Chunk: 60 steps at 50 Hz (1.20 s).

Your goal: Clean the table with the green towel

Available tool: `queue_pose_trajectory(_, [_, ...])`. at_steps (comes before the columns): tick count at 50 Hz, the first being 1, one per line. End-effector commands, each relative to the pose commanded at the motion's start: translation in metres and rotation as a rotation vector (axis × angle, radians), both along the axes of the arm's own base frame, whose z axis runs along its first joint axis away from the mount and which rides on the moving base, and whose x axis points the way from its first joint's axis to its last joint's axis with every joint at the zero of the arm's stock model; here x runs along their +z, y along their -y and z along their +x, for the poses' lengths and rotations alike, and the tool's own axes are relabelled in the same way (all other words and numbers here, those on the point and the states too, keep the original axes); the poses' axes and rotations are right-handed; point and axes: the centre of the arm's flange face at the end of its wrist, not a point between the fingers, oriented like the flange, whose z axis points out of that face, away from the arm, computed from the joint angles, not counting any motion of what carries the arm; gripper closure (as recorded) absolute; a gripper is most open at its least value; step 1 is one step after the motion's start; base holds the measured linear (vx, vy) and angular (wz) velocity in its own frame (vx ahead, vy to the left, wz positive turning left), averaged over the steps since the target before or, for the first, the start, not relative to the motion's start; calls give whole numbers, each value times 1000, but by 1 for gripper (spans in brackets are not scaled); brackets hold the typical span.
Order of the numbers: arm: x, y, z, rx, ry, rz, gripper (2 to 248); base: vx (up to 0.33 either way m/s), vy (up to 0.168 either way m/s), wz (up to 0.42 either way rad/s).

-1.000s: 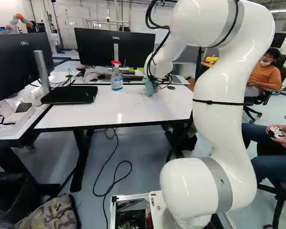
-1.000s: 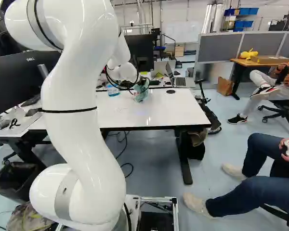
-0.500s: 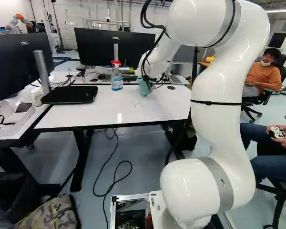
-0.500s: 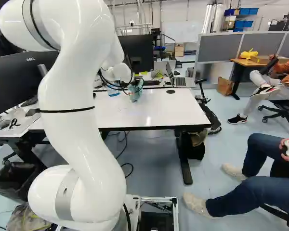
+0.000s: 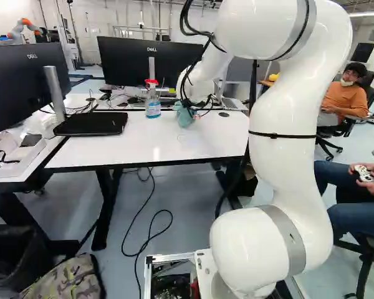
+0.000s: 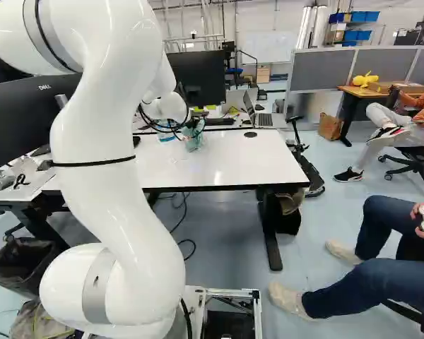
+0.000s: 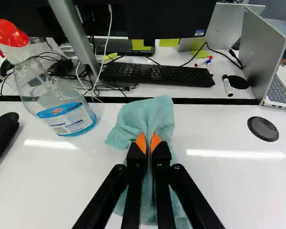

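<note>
Changes against the last frames, left to right: white arm (image 5: 280,118), upper part shifted a little leftward in both base views; gripper (image 5: 193,103) and green towel (image 5: 185,117), carried leftward together over the worktop (image 5: 131,144), upper middle of the left base view.

Fingers (image 7: 141,143): drawn close together, orange pads pinching a fold of the towel from both sides; the rest of the cloth spreads ahead of and beneath them.

Monitor (image 5: 25,84), upper left of the left base view; its flat black foot (image 5: 90,124) at the left of the worktop.

Spray bottle (image 5: 153,106), red top, blue liquid; upright between monitor foot and towel, near the towel and apart from it.

Second monitor (image 5: 128,62), behind the bottle, beyond the worktop's far edge. Keyboard (image 7: 157,74), ahead of the towel, across the dark gap.

Round black disc (image 5: 224,114), set in the worktop, right of the towel in the left base view. Open laptop (image 6: 265,119), upper middle of the right base view, past the far edge.

Room: white surface runs from towel to near edge, and widest toward the right-hand edge, middle right of the right base view.
</note>
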Motion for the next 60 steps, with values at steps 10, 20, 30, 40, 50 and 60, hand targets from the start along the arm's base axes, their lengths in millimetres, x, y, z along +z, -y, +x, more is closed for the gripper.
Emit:
queue_pose_trajectory(10, [-11,0,2,0,-17,-1,219,0,0,0])
queue_pose_trajectory(20, [-23,2,2,-3,-37,-3,219,0,0,0])
queue_pose_trajectory(30, [-33,7,-2,-10,-57,-4,219,0,0,0])
queue_pose_trajectory(40, [-44,9,-4,-14,-77,-5,219,0,0,0])
queue_pose_trajectory(50, [-56,9,-2,-14,-96,-6,219,0,0,0])
queue_pose_trajectory(60, [-61,9,-1,-14,-103,-7,219,0,0,0])
